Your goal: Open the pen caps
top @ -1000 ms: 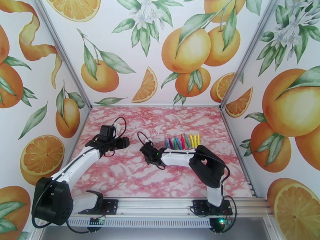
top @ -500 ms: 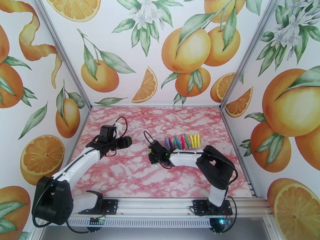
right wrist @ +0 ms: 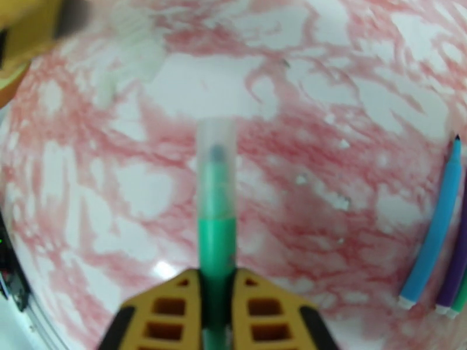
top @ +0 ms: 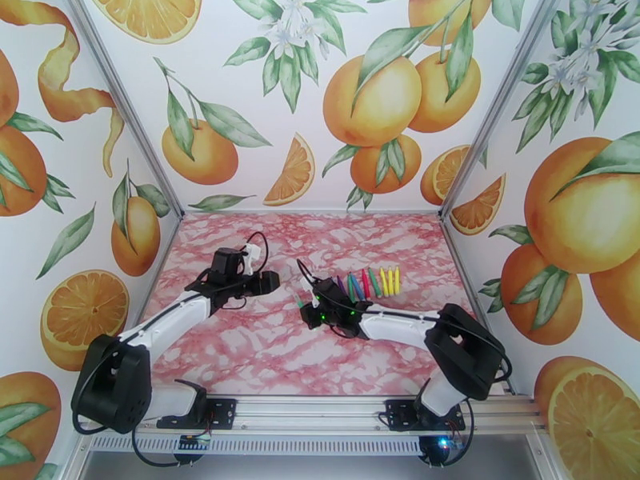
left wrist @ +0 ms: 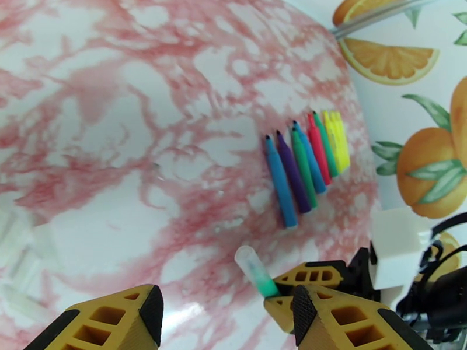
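The right pincer (right wrist: 217,296) is pinching a green pen (right wrist: 217,246), and its clear cap (right wrist: 216,164) is sticking out in front, not pulled off yet. The left pincer (left wrist: 225,301) is hanging spread wide just beside that cap, holding nothing. A row of pens (left wrist: 303,170) is lying near by on the pink table (left wrist: 117,83). I am counting nine: two blue, one purple, two green, one red, three yellow. Their tips are looking bare, so I am guessing few caps are left.

Bright, even light; no hard shadows. Overhead view sharp. Right wrist view soft all over: green pen (right wrist: 216,240) blurred, marble tabletop (right wrist: 327,112) bowed toward the corners, with one small white glare spot.
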{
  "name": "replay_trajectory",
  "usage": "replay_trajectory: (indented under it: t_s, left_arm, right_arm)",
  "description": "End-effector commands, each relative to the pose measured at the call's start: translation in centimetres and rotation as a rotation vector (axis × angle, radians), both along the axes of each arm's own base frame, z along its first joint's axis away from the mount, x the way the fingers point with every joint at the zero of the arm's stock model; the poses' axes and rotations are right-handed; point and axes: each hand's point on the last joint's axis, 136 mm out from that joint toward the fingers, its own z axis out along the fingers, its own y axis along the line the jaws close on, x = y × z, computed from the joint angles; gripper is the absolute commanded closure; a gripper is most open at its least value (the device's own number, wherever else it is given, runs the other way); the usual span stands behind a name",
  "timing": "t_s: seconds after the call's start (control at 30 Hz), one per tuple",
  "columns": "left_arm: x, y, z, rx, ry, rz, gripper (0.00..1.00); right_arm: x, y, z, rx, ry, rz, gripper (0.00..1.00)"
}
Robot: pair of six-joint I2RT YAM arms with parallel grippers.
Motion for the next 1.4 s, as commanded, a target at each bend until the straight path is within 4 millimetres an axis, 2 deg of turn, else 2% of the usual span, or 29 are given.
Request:
replay_trajectory:
  t_s: [0.0, 0.27, 0.63, 0.97, 1.1, 1.3, 1.37]
  left_arm:
    - [1.2, -2.0, 2.7, -0.068, -0.067, -0.033, 0.38]
    - [1.5, -3.0, 2.7, -0.086, -0.046, -0.033, 0.39]
    - [0.5, -5.3, 3.3, -0.139, -0.039, -0.107, 0.47]
    - [-0.1, -6.2, 2.8, -0.160, -0.009, -0.146, 0.60]
    - [-0.3, -6.7, 2.8, -0.168, -0.002, -0.167, 0.70]
    - [-0.5, -6.9, 2.6, -0.173, 0.009, -0.177, 0.83]
    - [-0.4, -6.9, 2.7, -0.171, 0.006, -0.174, 0.84]
  right_arm:
    - [0.1, 0.8, 2.9, 0.087, -0.074, 0.045, 0.86]
    - [0.0, 0.7, 5.9, 0.149, -0.139, 0.049, 0.86]
    - [0.3, 1.1, 6.4, 0.163, -0.149, 0.053, 0.88]
    - [0.8, 1.2, 7.1, 0.175, -0.170, 0.036, 0.89]
    - [1.0, 1.3, 7.1, 0.171, -0.174, 0.028, 0.89]
    - [1.2, 1.2, 7.0, 0.168, -0.174, 0.022, 0.87]
    - [1.1, 1.2, 6.9, 0.164, -0.170, 0.022, 0.83]
